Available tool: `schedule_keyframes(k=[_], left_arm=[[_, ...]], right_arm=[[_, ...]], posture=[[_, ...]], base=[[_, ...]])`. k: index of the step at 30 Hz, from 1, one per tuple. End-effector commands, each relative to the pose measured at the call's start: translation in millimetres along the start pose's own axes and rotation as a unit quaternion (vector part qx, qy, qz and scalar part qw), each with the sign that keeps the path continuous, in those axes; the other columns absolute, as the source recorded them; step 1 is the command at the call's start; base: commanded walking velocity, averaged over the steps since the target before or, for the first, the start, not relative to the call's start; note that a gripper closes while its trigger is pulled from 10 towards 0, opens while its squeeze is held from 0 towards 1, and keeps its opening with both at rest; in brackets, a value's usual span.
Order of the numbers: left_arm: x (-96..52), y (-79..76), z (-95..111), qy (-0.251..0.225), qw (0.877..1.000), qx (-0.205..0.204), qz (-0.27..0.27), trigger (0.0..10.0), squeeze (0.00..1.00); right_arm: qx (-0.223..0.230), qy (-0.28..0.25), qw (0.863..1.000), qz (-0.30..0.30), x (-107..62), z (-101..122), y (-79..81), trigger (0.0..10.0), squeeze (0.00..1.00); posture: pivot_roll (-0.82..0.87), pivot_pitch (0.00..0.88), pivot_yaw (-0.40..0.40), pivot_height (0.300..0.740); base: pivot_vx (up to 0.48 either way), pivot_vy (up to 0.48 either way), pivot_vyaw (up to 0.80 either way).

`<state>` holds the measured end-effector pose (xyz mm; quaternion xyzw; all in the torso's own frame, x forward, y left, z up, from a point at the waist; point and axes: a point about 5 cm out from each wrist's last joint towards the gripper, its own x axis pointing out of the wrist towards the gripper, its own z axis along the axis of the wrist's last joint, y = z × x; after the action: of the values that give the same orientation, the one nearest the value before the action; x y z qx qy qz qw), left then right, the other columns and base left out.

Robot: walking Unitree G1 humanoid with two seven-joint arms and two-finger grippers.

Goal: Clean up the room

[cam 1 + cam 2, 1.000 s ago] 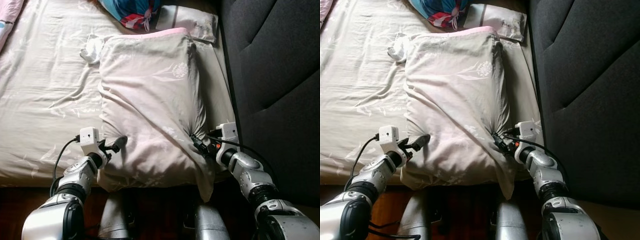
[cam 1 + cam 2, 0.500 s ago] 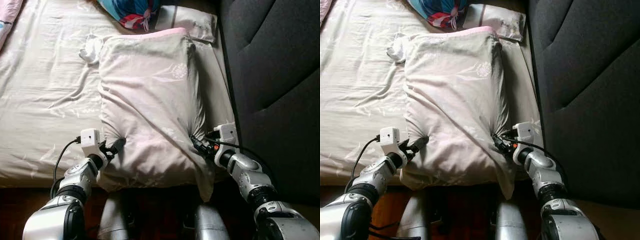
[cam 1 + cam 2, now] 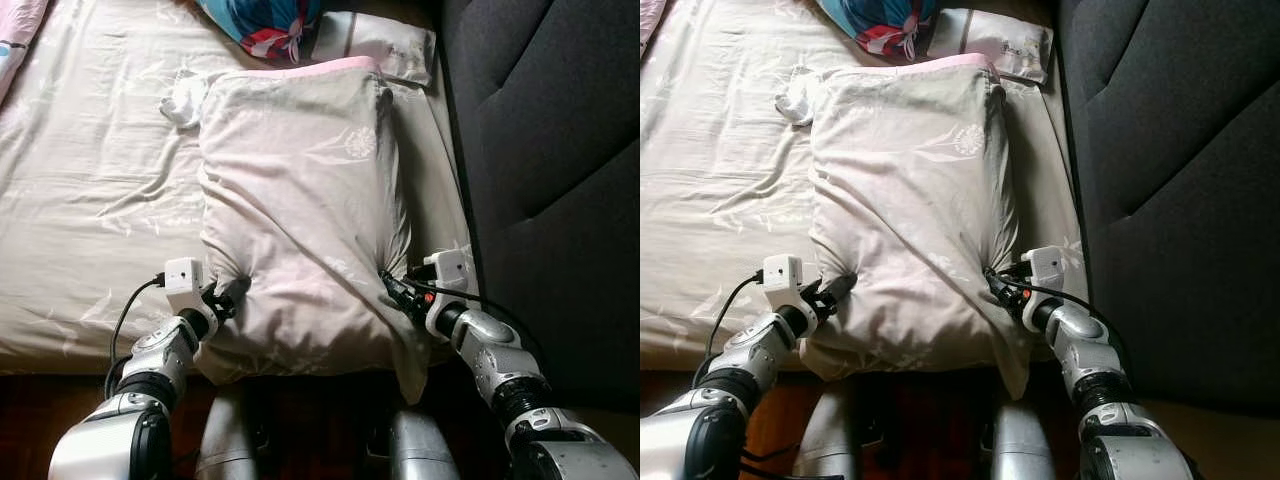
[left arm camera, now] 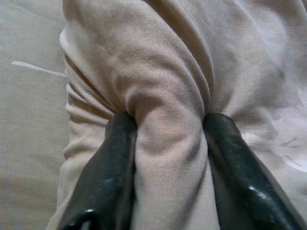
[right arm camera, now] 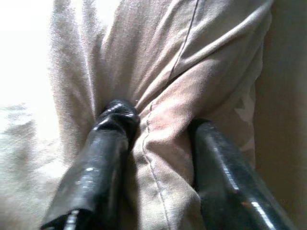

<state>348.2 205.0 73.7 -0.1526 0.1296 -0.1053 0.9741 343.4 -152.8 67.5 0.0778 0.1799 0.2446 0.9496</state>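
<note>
A large pale pillow [image 3: 300, 200] with a faint flower print lies on the bed, its near end hanging slightly over the bed's front edge. My left gripper [image 3: 232, 292] pinches the pillow's near left side, and a thick fold of the pillow [image 4: 168, 139] is bunched between its black fingers [image 4: 108, 177]. On the near right side my right gripper [image 3: 392, 287] clamps another fold of the pillow [image 5: 163, 139] along a seam, with one finger [image 5: 103, 158] on each side of it.
The bed sheet [image 3: 90, 190] spreads to the left. A colourful bundle [image 3: 265, 25] and a small flat pillow [image 3: 380, 45] lie at the far end, with a white cloth [image 3: 183, 95] by the pillow's far corner. A dark padded headboard [image 3: 550, 150] stands on the right.
Both grippers have stayed almost in place, still holding the pillow's near sides. The pillow has barely shifted.
</note>
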Motion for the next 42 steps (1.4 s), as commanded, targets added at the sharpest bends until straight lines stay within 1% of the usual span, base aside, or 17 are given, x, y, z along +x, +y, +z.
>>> schedule_keyframes(k=[1, 11, 21, 34, 37, 38, 39, 40, 41, 42], left_arm=[[-5.7, -10.3, -40.6, 0.076, 0.997, -0.010, -0.018, 0.0, 0.00], [-6.2, -13.4, -44.2, 0.080, 0.996, -0.001, -0.030, 0.0, 0.00], [-6.2, -15.8, -46.5, 0.076, 0.997, -0.006, -0.030, 0.0, 0.00], [-5.2, -16.5, -44.6, 0.073, 0.997, -0.003, -0.032, 0.0, 0.00], [-4.9, -16.1, -43.5, 0.071, 0.997, -0.002, -0.030, 0.0, 0.00], [-4.5, -15.0, -42.6, 0.072, 0.997, 0.007, -0.019, 0.0, 0.00], [-4.4, -14.7, -42.5, 0.072, 0.997, 0.009, -0.017, 0.0, 0.00], [-4.3, -13.7, -41.9, 0.070, 0.997, 0.014, -0.005, 0.9, 0.00], [-4.3, -13.7, -41.9, 0.070, 0.997, 0.014, -0.005, 0.9, 0.00], [-4.3, -12.3, -41.1, 0.064, 0.998, 0.025, 0.012, 10.0, 0.00]], right_arm=[[0.018, 0.097, 0.995, 0.025, -3.9, -52.7, 16.6, 0.0, 0.00], [0.019, 0.086, 0.996, 0.008, -4.6, -54.2, 15.5, 0.0, 0.00], [0.019, 0.078, 0.997, -0.011, -4.3, -53.5, 13.5, 0.0, 0.00], [0.020, 0.076, 0.997, -0.022, -3.7, -55.4, 14.6, 0.0, 0.00], [0.015, 0.077, 0.996, -0.031, -3.2, -55.2, 14.2, 0.0, 0.00], [-0.012, 0.086, 0.995, -0.054, -3.6, -56.1, 11.5, 10.0, 0.00], [-0.019, 0.086, 0.994, -0.058, -3.7, -56.2, 11.1, 10.0, 0.00], [-0.016, 0.079, 0.995, -0.066, -4.0, -55.7, 10.3, 10.0, 0.00], [-0.016, 0.079, 0.995, -0.066, -4.0, -55.7, 10.3, 10.0, 0.00], [-0.013, 0.065, 0.994, -0.082, -4.6, -54.4, 8.5, 10.0, 0.00]], posture=[[-0.13, 0.402, -0.047, 0.638], [-0.13, 0.385, -0.042, 0.638], [-0.12, 0.360, -0.038, 0.638], [-0.12, 0.355, -0.030, 0.638], [-0.12, 0.353, -0.029, 0.638], [-0.12, 0.348, -0.026, 0.638], [-0.12, 0.348, -0.026, 0.638], [-0.12, 0.348, -0.026, 0.638], [-0.12, 0.348, -0.026, 0.638], [-0.11, 0.341, -0.021, 0.638]], base=[[0.000, 0.000, 0.00], [0.000, 0.000, 0.00], [0.000, 0.000, 0.00], [0.000, 0.000, 0.00], [0.000, 0.000, 0.00], [0.000, 0.000, 0.00], [0.000, 0.000, 0.00], [0.000, 0.000, 0.00], [0.000, 0.000, 0.00], [0.000, 0.000, 0.00]])
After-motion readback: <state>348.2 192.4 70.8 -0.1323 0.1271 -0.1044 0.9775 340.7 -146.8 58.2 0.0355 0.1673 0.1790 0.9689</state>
